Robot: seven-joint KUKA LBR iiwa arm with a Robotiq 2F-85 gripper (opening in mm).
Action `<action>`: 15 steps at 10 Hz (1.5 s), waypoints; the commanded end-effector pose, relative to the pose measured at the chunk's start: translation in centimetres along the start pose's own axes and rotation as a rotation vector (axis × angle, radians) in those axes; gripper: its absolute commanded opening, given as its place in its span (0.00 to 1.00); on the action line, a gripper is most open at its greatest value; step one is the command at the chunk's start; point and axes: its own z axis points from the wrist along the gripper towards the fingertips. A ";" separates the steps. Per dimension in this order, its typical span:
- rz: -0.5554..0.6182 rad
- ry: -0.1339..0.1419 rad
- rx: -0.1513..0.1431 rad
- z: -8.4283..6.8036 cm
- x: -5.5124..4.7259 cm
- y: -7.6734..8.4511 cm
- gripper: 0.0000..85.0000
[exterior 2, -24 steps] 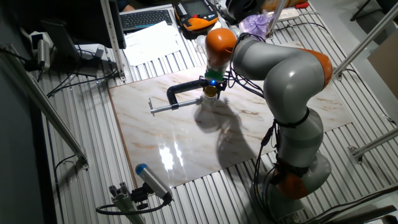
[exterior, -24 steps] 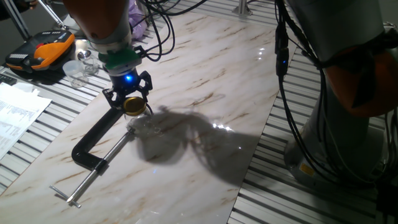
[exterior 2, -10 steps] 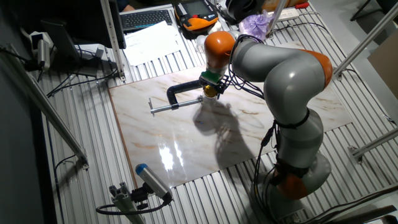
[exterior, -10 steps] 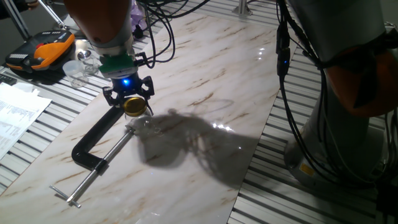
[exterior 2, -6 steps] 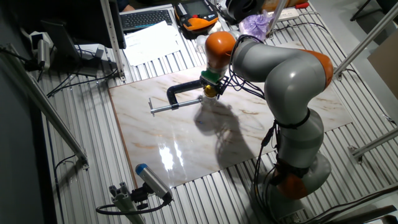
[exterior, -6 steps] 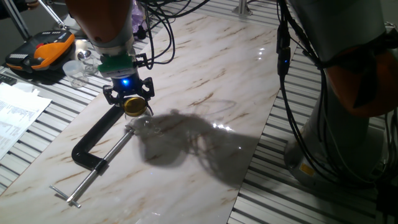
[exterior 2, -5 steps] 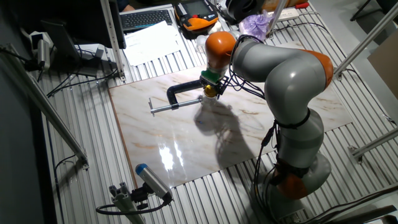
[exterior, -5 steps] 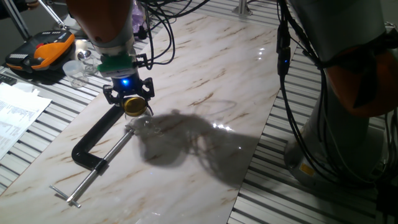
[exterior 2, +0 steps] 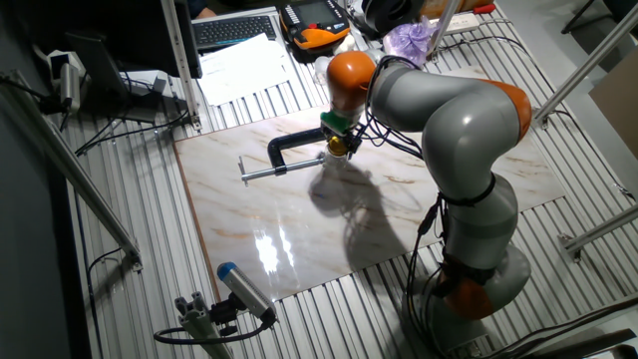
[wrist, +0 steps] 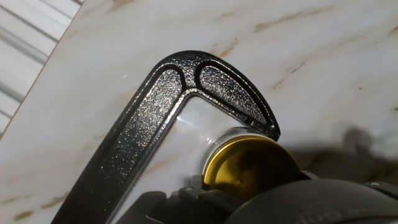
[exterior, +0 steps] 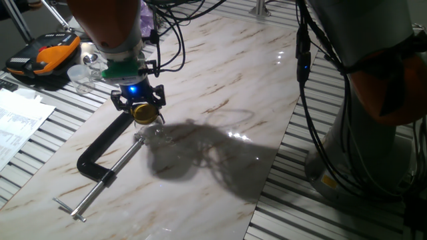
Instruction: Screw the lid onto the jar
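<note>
The gold lid point(exterior: 143, 113) sits between the black fingers of my gripper point(exterior: 138, 107), which is shut on it. Right under it stands the small clear jar point(exterior: 152, 134), hard to make out against the marble. In the hand view the lid point(wrist: 249, 169) fills the lower middle, with the jar's glass rim point(wrist: 213, 144) showing just past its edge. Whether the lid touches the mouth I cannot tell. In the other fixed view the gripper point(exterior 2: 338, 145) hangs by the clamp's head.
A black C-clamp point(exterior: 100, 153) lies on the marble slab point(exterior: 220, 73), its jaw around the jar and its screw bar point(exterior: 100, 190) pointing to the front left. Clear cups point(exterior: 83, 75) and an orange-black case point(exterior: 43, 53) sit at the back left. Papers point(exterior: 17, 123) lie left.
The hand has turned a little about its own axis with the lid in it and has moved slightly down. The clamp and jar have not moved.
</note>
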 end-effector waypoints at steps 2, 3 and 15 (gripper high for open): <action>0.010 -0.001 0.001 0.1 0.1 0.0 0.20; 0.016 -0.003 0.003 0.1 0.1 0.0 0.40; 0.033 -0.015 0.022 -0.2 0.3 -0.2 1.00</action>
